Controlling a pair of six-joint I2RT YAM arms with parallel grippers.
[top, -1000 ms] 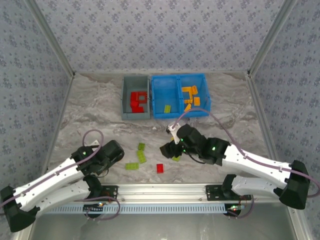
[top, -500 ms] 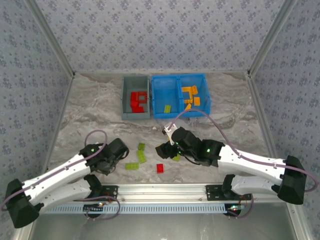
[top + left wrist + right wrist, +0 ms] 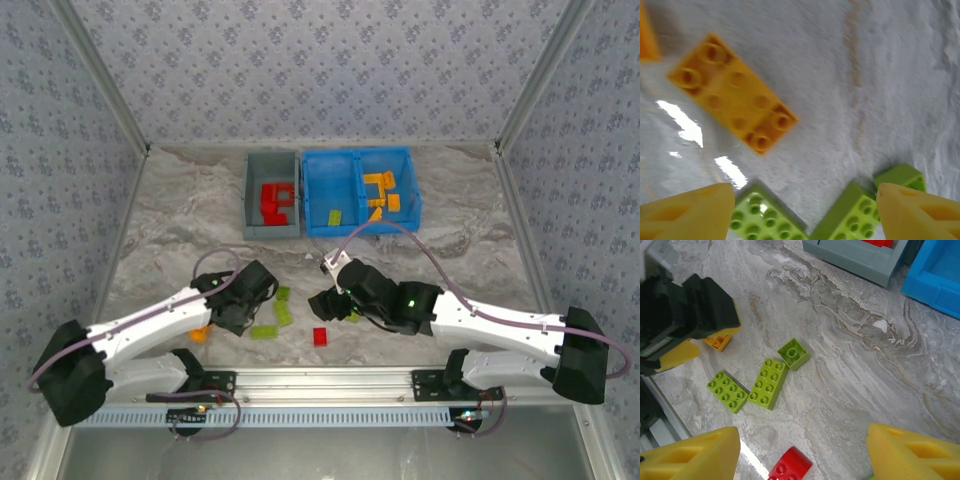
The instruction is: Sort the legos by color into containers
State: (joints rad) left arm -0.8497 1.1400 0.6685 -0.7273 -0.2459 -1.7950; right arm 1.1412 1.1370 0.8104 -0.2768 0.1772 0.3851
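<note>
Loose legos lie near the table's front: three lime green ones [image 3: 283,314], a red one [image 3: 320,336] and two orange ones [image 3: 200,335]. My left gripper [image 3: 248,312] hangs open just over two green bricks [image 3: 765,217], with the orange bricks to its left. My right gripper [image 3: 322,303] is open and empty above the red lego [image 3: 790,467], the green bricks [image 3: 768,383] ahead to its left. Another green piece [image 3: 352,317] peeks out under the right arm. The grey container [image 3: 271,232] holds red legos. The blue pair [image 3: 357,230] holds a green one left and orange ones right.
The two grippers are close together over the same cluster of bricks. Patterned walls enclose the table on three sides, and a metal rail [image 3: 320,380] runs along the near edge. Open marble surface lies at the far left and right.
My left arm has swung forward and right until its gripper sits over the green bricks, uncovering an orange lego behind it. My right gripper has drifted slightly left.
</note>
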